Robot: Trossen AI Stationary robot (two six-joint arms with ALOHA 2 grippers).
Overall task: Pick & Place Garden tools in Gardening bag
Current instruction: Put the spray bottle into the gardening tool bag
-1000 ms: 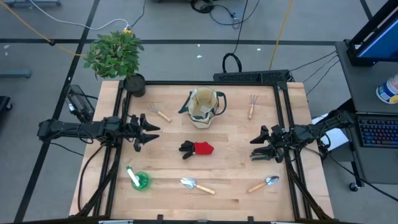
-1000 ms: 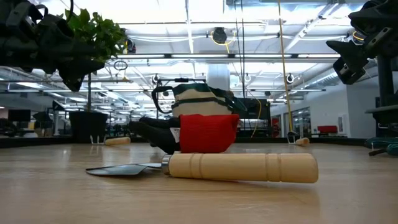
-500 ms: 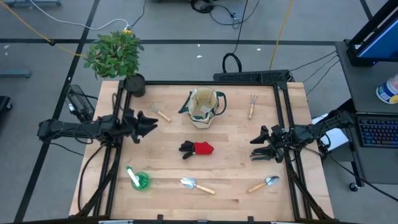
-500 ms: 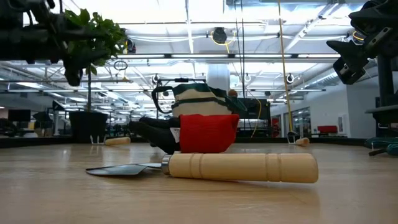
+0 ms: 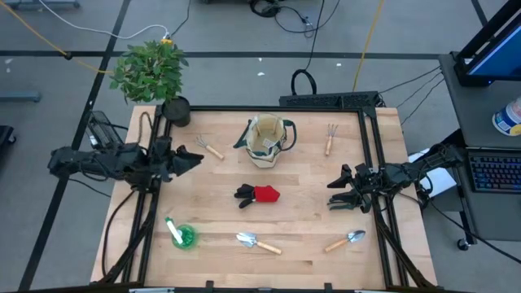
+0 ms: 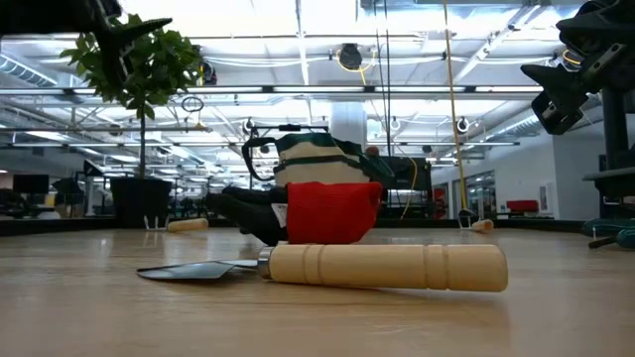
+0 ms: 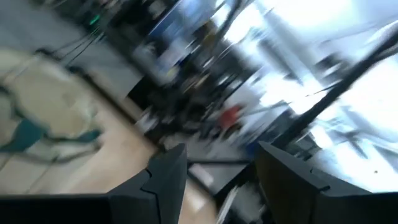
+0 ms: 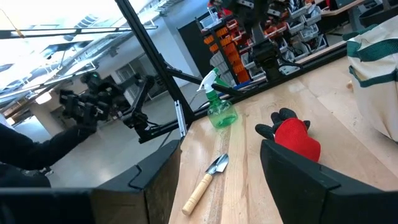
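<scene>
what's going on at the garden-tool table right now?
Nothing is held. The left gripper hangs open over the table's left edge near a claw rake; the right gripper waits open at the right edge. The gardening bag stands at the back centre. The gloves, two trowels, second rake and spray bottle all lie on the table outside it.

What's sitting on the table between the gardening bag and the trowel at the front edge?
The red-and-black glove lies between the gardening bag and the trowel; the high view shows it best.
</scene>
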